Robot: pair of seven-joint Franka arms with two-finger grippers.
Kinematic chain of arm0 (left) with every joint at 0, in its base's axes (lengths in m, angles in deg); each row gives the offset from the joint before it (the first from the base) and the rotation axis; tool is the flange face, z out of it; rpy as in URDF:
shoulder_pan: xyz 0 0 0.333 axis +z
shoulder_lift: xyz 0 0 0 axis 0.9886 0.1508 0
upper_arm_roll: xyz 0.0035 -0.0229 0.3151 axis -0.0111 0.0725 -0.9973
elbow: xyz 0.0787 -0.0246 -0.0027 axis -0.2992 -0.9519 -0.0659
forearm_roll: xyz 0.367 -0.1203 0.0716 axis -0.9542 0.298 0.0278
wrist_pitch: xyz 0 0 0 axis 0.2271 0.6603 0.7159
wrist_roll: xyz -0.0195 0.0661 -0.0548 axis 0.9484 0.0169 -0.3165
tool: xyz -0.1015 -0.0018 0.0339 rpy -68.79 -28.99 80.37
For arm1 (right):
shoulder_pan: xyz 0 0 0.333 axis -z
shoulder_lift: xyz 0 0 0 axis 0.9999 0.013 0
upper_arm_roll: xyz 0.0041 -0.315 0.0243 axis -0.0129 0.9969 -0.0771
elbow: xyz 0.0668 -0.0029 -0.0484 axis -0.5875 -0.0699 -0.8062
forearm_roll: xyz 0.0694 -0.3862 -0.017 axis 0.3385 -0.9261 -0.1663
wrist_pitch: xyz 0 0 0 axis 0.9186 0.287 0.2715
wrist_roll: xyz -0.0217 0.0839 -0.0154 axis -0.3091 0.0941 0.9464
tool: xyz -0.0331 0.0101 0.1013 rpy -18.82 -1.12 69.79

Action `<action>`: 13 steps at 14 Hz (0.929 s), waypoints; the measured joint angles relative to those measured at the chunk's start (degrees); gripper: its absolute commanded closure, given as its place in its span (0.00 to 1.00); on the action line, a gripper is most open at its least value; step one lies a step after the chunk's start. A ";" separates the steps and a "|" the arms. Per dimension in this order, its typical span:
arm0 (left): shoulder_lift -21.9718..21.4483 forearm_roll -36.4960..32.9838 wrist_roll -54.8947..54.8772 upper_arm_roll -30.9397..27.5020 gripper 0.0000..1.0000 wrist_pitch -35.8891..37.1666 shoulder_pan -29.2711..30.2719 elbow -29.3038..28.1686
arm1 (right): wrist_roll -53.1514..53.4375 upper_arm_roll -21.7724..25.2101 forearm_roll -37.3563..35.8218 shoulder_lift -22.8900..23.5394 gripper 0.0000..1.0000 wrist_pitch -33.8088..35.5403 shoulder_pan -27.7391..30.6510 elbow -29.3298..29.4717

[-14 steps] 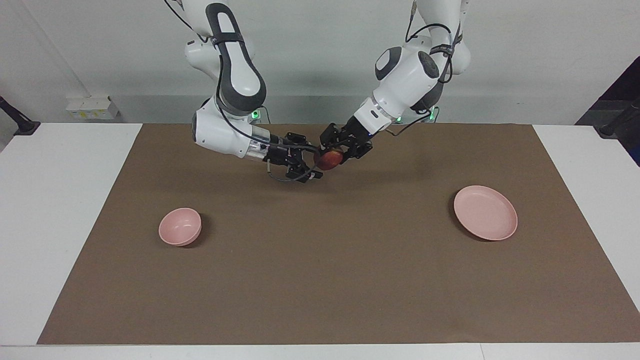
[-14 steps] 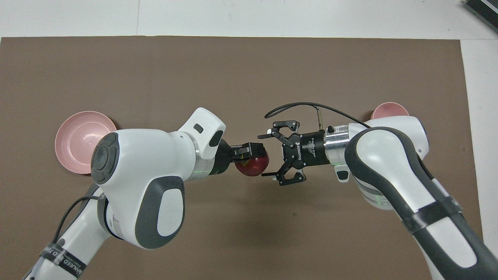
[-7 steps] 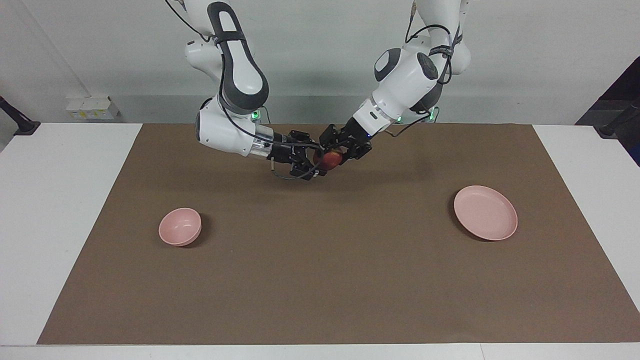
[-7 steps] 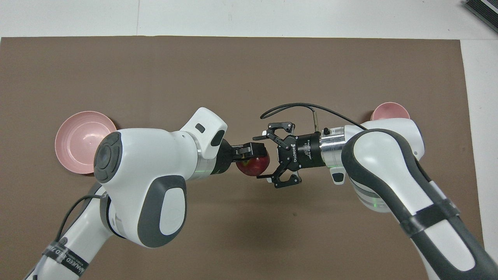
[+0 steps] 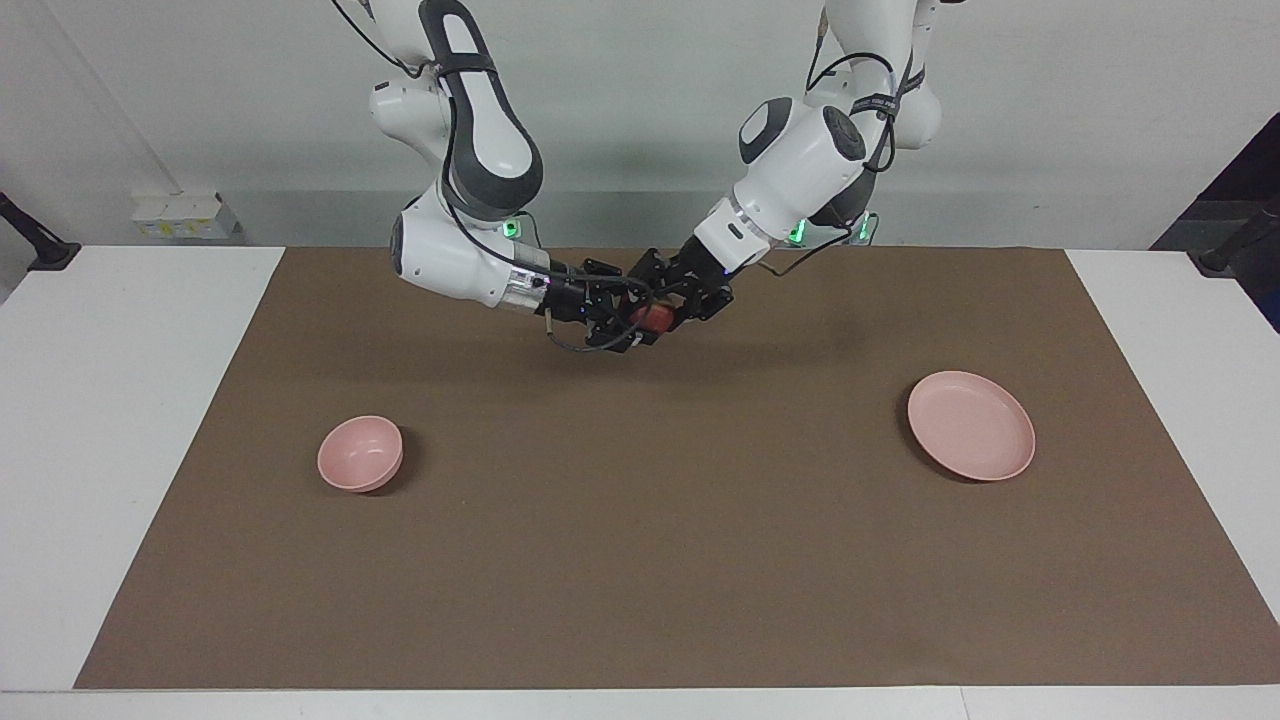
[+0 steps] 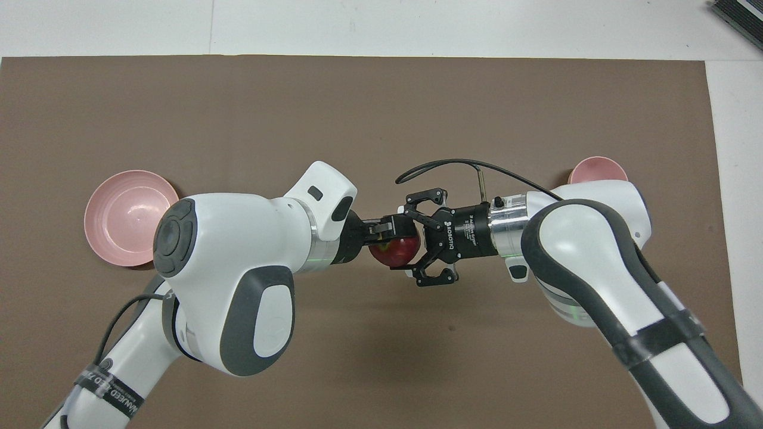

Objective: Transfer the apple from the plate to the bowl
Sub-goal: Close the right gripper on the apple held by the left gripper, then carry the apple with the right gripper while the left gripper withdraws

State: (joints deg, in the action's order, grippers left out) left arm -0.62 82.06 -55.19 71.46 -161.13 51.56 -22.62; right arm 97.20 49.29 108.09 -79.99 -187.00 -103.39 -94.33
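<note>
Two grippers on one apple (image 5: pixel 655 317), basically. Facing view first: the left gripper (image 5: pixel 660 312) comes down slanted from the left arm and is pinched on the apple, holding it up in the air over the brown mat (image 5: pixel 640 560), roughly mid-table along the edge nearest the robots. The right gripper (image 5: pixel 638 322) reaches in sideways and has its fingers clamped round the same apple, so most of the fruit is hidden and only a bit of red shows between the black fingers. The plate (image 5: pixel 971 425) sits empty toward the left arm's end of the table, the bowl (image 5: pixel 360 453) toward the right arm's end, both well apart from the apple. Overhead view: the two grippers meet nose to nose, apple (image 6: pixel 394 251) between them, the left gripper (image 6: pixel 388 238) gripping it from the top, the right gripper (image 6: pixel 411 245) squeezing it from the sides. The plate (image 6: pixel 119 217) is slightly covered by the left arm, and the bowl (image 6: pixel 598 168) peeks out past the right arm's wrist.
</note>
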 measured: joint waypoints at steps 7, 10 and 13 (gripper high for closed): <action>-1.50 -2.05 -0.14 0.06 0.00 3.31 -0.05 2.19 | -0.07 0.23 -2.42 0.04 1.00 -0.78 0.45 0.26; -3.59 -5.82 -0.11 -1.20 0.00 7.41 0.60 2.29 | -1.19 0.31 -8.04 0.04 1.00 -0.88 0.76 0.76; -5.82 -13.24 -0.11 -1.84 0.00 12.37 4.18 2.44 | -1.46 0.48 -17.18 -0.09 1.00 -0.90 1.33 2.83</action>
State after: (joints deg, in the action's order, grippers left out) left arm -6.44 68.82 -55.30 69.62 -148.76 55.74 -20.18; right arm 95.74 49.77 90.90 -80.08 -187.90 -102.05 -91.50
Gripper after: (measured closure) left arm 0.000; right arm 0.203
